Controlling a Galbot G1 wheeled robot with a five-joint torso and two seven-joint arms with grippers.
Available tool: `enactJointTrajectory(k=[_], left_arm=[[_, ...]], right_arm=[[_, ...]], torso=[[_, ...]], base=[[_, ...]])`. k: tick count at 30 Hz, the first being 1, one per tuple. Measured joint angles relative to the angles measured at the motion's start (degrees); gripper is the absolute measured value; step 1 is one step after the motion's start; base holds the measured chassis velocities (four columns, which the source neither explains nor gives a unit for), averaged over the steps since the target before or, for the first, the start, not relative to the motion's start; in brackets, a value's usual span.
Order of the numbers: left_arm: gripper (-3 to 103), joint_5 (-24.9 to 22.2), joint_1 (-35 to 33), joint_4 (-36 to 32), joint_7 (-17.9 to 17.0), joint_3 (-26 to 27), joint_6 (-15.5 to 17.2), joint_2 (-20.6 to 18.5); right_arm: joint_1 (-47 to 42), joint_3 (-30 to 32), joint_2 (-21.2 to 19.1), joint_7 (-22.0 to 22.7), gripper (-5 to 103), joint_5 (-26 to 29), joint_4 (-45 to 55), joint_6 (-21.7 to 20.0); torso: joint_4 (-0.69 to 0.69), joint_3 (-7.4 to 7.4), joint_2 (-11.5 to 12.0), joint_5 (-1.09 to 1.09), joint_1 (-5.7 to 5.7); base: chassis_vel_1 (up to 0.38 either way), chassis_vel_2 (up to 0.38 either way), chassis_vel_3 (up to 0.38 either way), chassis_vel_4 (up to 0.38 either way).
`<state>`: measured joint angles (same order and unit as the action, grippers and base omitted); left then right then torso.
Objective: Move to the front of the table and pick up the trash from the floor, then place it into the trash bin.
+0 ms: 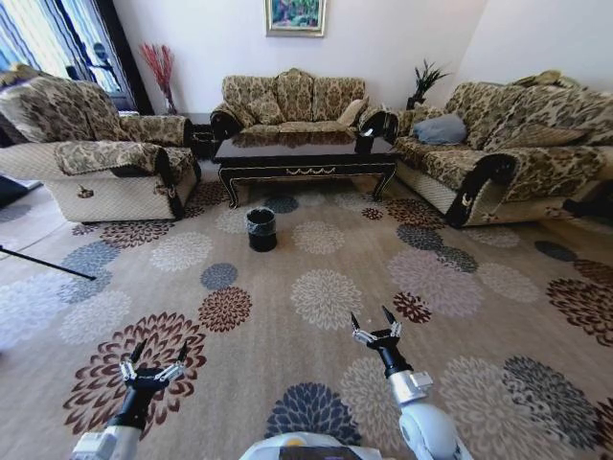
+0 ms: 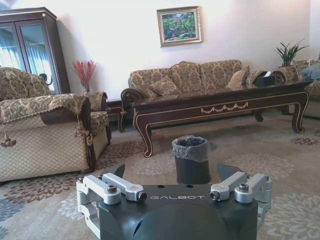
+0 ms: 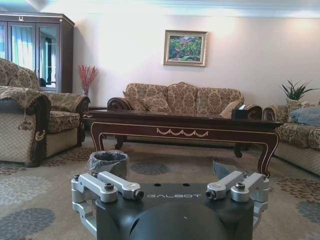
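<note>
Standing in a living room here, and the floor [image 1: 326, 278] is this beige carpet covered in big round flower medallions, brown, dark blue and cream. The desk [image 1: 305, 153] is a long low glossy dark-brown coffee table with a gold ornament on its front rail, boxed in by three patterned sofas: one behind it [image 1: 287, 101], one to the robot's left [image 1: 96, 144], one to its right [image 1: 508, 144]. A framed painting [image 1: 295, 16] hangs on the back wall. The trash bin [image 1: 261, 229], small, round, black, with a clear bag liner, sits on the carpet just in front of the desk's left end. I can't spot any trash on the carpet from here. Both arms are held low out front, well short of the bin: left tool [image 1: 152, 359] and right tool [image 1: 374, 322], each with fingers spread and nothing in them.
</note>
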<state>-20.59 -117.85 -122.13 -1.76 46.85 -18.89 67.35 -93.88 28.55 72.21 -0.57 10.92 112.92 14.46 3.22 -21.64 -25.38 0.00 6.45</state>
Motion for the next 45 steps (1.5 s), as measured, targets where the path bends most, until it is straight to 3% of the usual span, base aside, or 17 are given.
enactJointTrajectory(k=[45], left_arm=[[100, 0.0, 0.0, 0.0, 0.0, 0.0, 0.0, 0.0]], right_arm=[[0.0, 0.0, 0.0, 0.0, 100, 0.0, 0.0, 0.0]], torso=[[0.0, -6.57, -10.8, 0.0, 4.23]], base=[[0.0, 0.0, 0.0, 0.0]])
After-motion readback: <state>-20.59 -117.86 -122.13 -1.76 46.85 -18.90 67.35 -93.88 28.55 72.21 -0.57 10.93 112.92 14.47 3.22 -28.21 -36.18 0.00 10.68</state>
